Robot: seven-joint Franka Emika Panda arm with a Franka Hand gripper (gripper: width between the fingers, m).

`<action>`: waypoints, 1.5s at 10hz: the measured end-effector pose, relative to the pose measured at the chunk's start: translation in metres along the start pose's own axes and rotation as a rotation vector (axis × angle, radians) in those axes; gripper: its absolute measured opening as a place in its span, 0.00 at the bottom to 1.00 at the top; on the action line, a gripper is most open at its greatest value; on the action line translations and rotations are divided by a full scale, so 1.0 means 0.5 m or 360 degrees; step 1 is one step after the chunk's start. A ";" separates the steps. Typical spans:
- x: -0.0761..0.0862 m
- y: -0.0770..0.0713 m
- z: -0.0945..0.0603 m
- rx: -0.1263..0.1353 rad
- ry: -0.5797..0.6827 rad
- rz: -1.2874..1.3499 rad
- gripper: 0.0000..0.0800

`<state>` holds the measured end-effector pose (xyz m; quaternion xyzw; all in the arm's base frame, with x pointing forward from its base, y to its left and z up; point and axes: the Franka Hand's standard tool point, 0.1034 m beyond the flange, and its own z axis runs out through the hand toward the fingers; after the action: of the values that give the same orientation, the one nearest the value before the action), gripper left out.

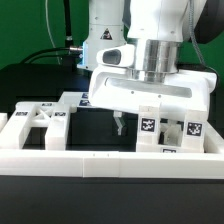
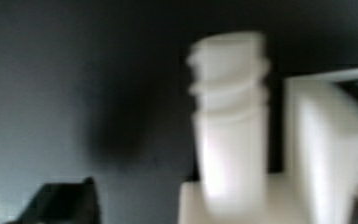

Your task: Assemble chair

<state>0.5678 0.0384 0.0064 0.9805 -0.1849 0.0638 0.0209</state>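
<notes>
The chair lies in loose glossy white parts with black-and-white tags. Its X-braced seat (image 1: 40,122) lies flat at the exterior view's left. A tagged upright block (image 1: 148,126) stands in the middle, with more tagged pieces (image 1: 190,128) to its right. My gripper (image 1: 138,128) hangs straight over the upright block, one dark finger (image 1: 120,126) down beside it with a gap between. In the wrist view a blurred, ridged white post (image 2: 229,120) rises between the jaws, and one dark finger (image 2: 60,200) stands well apart from it. The other finger is hidden behind white parts. Nothing is gripped.
A long low white border wall (image 1: 110,160) runs along the front and wraps round the left side (image 1: 12,128). The table top (image 1: 90,128) is black. Another white part (image 2: 327,150) stands close beside the post in the wrist view.
</notes>
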 end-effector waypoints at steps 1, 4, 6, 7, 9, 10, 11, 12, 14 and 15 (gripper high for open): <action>0.000 0.000 0.000 0.0000 0.0001 0.0000 0.60; 0.001 0.002 -0.001 -0.0002 -0.0002 0.0001 0.36; 0.005 0.002 -0.008 0.0004 0.0002 -0.0001 0.36; 0.009 0.003 -0.015 0.0008 0.0004 -0.0006 0.36; 0.024 0.018 -0.065 0.0028 -0.0028 -0.0029 0.36; 0.033 0.031 -0.092 0.0036 -0.0046 -0.0025 0.36; 0.041 0.045 -0.112 0.0040 -0.0069 -0.0026 0.36; 0.049 0.055 -0.125 0.0040 -0.0110 -0.0030 0.36; 0.032 0.060 -0.117 0.0021 -0.0249 -0.0023 0.36; 0.031 0.065 -0.119 0.0014 -0.0342 -0.0012 0.36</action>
<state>0.5633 0.0066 0.0678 0.9824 -0.1822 -0.0409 -0.0031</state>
